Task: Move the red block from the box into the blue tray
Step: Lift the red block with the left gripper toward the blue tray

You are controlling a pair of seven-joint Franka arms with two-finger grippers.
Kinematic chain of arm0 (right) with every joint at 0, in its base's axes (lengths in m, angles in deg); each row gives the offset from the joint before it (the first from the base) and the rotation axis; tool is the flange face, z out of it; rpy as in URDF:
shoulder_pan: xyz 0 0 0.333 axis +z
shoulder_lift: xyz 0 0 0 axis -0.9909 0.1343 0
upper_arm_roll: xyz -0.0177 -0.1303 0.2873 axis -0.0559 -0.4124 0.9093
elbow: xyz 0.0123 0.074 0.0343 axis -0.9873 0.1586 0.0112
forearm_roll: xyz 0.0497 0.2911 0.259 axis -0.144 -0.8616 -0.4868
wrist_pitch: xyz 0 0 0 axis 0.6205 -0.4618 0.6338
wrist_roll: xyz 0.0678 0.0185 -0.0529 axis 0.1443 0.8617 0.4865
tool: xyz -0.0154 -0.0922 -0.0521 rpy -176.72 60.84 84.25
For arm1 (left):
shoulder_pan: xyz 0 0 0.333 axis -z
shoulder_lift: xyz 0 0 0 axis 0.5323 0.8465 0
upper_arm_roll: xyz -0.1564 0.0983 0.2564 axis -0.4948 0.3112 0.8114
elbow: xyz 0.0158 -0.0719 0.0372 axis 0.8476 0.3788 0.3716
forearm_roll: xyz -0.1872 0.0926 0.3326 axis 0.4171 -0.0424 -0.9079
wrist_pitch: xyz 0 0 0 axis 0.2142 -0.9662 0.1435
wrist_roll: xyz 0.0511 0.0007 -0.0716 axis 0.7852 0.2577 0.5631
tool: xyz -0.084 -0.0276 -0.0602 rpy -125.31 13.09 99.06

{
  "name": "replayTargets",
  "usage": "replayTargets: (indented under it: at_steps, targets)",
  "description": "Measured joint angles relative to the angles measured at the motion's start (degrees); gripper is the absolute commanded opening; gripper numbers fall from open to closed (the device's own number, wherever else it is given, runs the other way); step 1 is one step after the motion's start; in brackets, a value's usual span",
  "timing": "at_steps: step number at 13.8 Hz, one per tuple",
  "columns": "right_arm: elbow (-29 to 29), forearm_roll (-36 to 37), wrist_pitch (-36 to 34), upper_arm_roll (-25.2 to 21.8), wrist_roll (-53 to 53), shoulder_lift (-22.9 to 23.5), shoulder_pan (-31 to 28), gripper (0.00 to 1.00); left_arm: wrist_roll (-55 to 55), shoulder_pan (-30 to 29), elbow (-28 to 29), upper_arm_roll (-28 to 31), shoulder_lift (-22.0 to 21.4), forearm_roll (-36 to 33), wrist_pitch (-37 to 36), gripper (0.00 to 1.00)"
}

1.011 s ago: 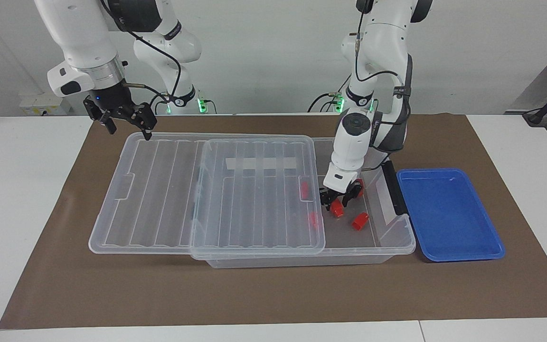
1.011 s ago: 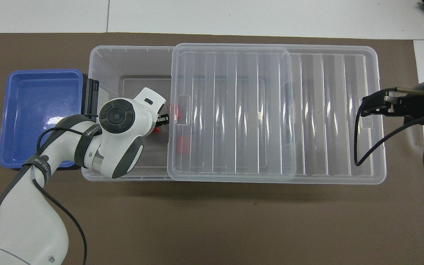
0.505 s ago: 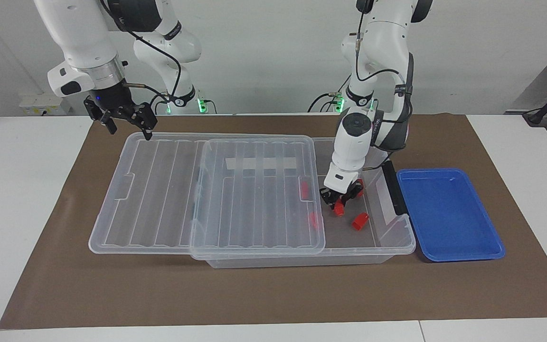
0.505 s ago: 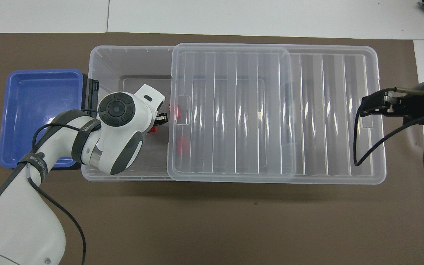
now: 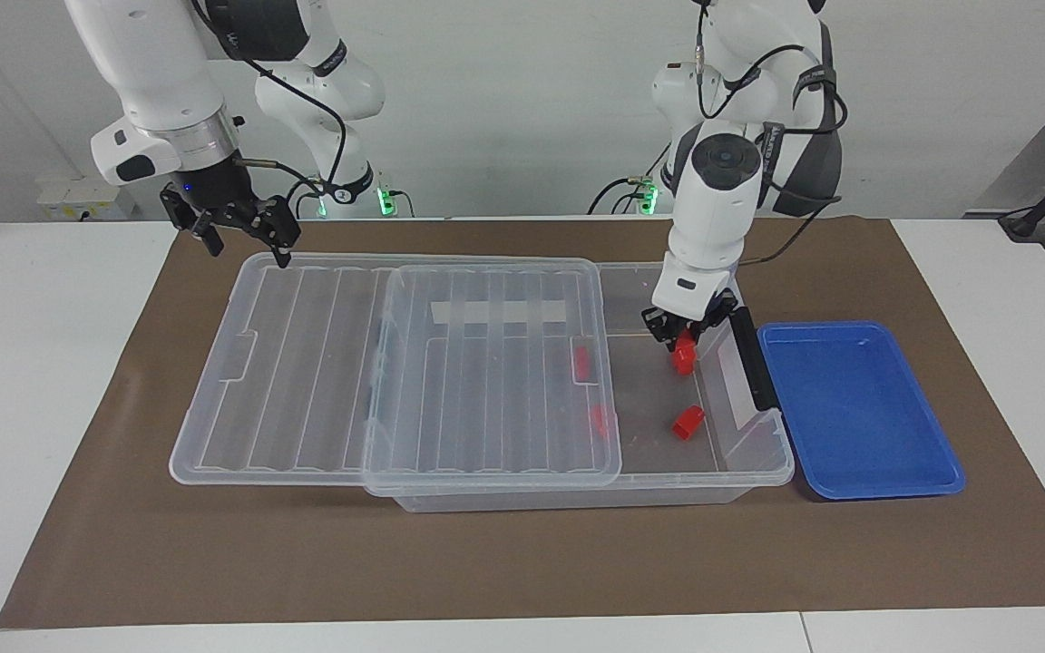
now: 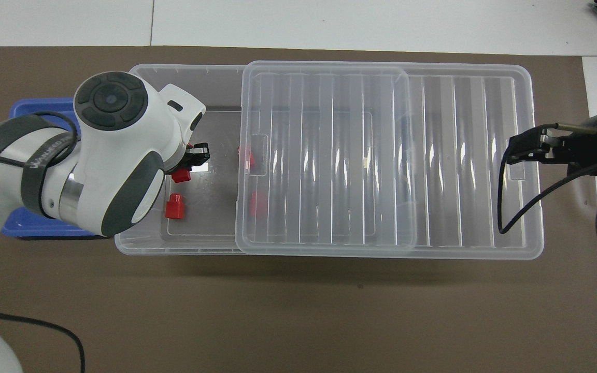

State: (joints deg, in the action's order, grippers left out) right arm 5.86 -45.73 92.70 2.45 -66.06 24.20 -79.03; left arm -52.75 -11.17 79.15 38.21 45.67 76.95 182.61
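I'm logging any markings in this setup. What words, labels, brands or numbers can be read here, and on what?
Dark band on the left arm: white lettering, too blurred to read.
White tape strip on the box: no writing visible.
Blue tray, sliding lid, red block in the left gripper: nothing readable.

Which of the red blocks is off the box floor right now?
The red block gripped by the left gripper, over the box near the blue tray; the others lie inside.
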Motion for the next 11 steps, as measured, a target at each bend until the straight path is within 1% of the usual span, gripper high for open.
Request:
replayTargets:
  at_steps: [2,4,8,10,11]
  targets:
    - [0.00,0.00,0.00,0.00,0.00,0.00,0.00,1.00,-5.43,-3.47,-4.75,0.18,-0.88,2.31,-6.94,0.00]
    - [0.00,0.00,0.00,0.00,0.00,0.00,0.00,1.00,-12.78,-8.32,-8.41,0.44,-1.23,3.36,-11.41,0.00]
    - [0.00,0.00,0.00,0.00,0.00,0.00,0.00,1.00,-29.12,-17.97,-9.08,0.94,-1.60,4.03,-12.03,0.00]
    - [0.00,0.00,0.00,0.00,0.00,0.00,0.00,1.00,-33.56,-20.60,-8.63,1.03,-1.63,4.13,-10.86,0.00]
    - [0.00,0.00,0.00,0.00,0.00,0.00,0.00,1.00,-35.28,-21.65,-7.43,1.07,-1.82,4.13,-8.77,0.00]
